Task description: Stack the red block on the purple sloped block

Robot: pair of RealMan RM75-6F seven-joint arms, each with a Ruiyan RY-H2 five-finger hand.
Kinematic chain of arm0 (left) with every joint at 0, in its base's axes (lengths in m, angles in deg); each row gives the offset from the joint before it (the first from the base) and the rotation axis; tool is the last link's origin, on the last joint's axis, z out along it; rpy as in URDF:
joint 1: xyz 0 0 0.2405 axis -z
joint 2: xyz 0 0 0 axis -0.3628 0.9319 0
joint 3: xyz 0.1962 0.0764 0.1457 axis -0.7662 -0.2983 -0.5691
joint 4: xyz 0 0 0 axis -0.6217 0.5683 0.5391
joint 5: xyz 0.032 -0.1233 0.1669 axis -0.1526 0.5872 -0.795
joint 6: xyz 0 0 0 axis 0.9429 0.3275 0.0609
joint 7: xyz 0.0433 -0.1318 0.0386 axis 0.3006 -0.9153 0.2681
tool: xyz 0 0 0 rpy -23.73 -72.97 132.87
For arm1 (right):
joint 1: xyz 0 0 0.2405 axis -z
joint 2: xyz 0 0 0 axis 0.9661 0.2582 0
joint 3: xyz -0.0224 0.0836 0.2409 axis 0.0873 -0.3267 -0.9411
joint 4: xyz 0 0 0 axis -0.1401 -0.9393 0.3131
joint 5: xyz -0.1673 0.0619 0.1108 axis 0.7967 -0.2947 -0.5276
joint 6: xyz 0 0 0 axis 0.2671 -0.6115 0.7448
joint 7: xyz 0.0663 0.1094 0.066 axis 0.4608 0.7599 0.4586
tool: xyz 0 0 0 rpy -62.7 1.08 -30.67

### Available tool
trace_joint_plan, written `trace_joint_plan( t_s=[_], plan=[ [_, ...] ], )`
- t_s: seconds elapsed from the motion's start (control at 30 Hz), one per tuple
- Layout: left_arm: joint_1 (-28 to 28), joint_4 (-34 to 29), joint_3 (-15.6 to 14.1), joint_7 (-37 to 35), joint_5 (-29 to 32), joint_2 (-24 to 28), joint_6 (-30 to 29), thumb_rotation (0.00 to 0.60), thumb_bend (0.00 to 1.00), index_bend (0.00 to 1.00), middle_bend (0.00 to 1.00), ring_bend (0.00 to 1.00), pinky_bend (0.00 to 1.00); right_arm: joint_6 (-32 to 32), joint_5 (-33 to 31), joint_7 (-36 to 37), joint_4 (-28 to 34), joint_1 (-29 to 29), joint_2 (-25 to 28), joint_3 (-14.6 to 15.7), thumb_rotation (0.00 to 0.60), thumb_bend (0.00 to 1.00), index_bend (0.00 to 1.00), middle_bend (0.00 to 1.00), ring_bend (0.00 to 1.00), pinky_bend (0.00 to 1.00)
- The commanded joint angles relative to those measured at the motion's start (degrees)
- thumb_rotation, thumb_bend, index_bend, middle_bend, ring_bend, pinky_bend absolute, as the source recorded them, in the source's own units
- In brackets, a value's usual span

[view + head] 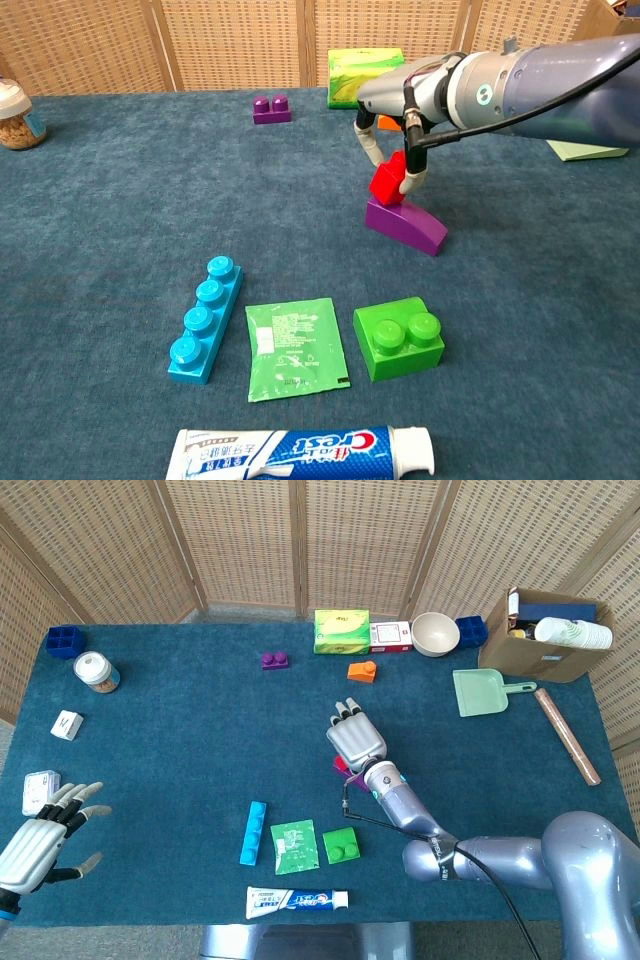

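The right hand is pinching the red block over the purple block's tall end, bare cloth lying around them. The green block is lying nearby; the left hand is hanging spread at the table edge.

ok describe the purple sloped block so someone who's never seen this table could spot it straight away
On the blue-carpeted table, find the right hand near the middle, pinching a red block in its fingers. The purple sloped block lies directly beneath it, behind the green block. Unlike the small studded purple block at the far side, it is a wedge with a slanted top.
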Motion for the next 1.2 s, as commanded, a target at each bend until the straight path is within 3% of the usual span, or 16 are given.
trace_joint_plan(
  t_s=[0.03, 0.2, 0.33, 0.53, 0.83, 1.2],
  plan=[
    [0.00, 0.02, 0.01, -0.08, 0.02, -0.01, -0.04, 0.600, 0.35, 0.26, 0.00, 0.00, 0.00, -0.09, -0.16, -0.32, -0.03, -0.02, -0.18, 0.08, 0.600, 0.18, 0.58, 0.26, 0.08, 0.11],
    [-0.06, 0.06, -0.09, -0.14, 0.00, -0.04, -0.10, 0.600, 0.35, 0.26, 0.00, 0.00, 0.00, 0.02, -0.53, -0.96, 0.05, -0.12, -0.21, 0.19, 0.600, 0.19, 0.48, 0.25, 0.07, 0.11],
    [-0.14, 0.12, -0.10, -0.25, 0.03, -0.04, -0.26, 0.600, 0.35, 0.26, 0.00, 0.00, 0.00, 0.08, -0.85, -1.30, 0.13, -0.15, -0.07, 0.24, 0.599, 0.19, 0.34, 0.23, 0.06, 0.11],
    [-0.22, 0.21, -0.13, -0.40, 0.05, 0.01, -0.42, 0.600, 0.35, 0.26, 0.00, 0.00, 0.00, -0.13, -1.32, -1.98, 0.61, -0.21, 0.30, 0.41, 0.538, 0.19, 0.19, 0.20, 0.04, 0.11],
    [-0.28, 0.28, -0.18, -0.69, -0.22, -0.07, -0.73, 0.600, 0.35, 0.26, 0.00, 0.00, 0.00, -2.10, -1.45, -1.76, 3.18, 0.86, 2.87, 0.22, 0.528, 0.21, 0.19, 0.19, 0.04, 0.11],
    [-0.34, -0.75, 0.03, -0.54, -0.18, 0.44, -1.22, 0.600, 0.35, 0.26, 0.00, 0.00, 0.00, -4.36, 4.79, 5.41, 9.00, 5.79, 8.95, -0.91, 0.528, 0.26, 0.24, 0.19, 0.00, 0.10]
  ],
)
